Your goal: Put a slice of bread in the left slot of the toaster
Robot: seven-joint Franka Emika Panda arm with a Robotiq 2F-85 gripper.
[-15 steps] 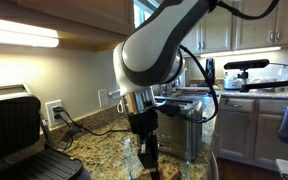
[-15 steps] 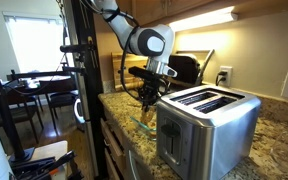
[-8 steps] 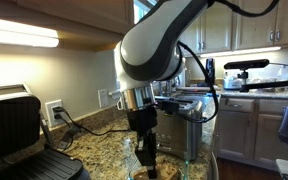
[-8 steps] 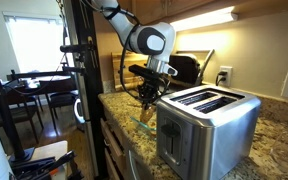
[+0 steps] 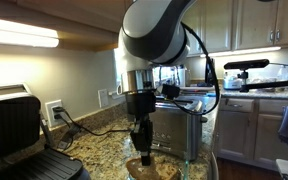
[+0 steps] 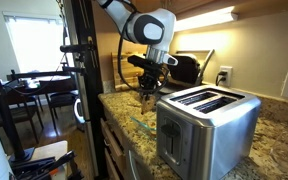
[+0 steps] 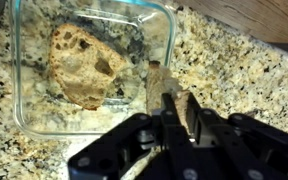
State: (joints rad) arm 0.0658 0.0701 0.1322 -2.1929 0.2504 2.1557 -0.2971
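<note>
My gripper is shut on a tan slice of bread, held edge-on between the fingers. In both exterior views the gripper hangs above the clear glass dish with the slice dangling from it. A second speckled slice lies flat in the dish. The stainless-steel toaster stands beside the dish, its two top slots open and empty.
A black hinged grill press stands open on the granite counter. Wall outlets and cables run behind it. A camera stand rises at the counter's edge.
The arm has risen and lifted the gripped slice up out of the glass dish. The other slice stays in the dish.
</note>
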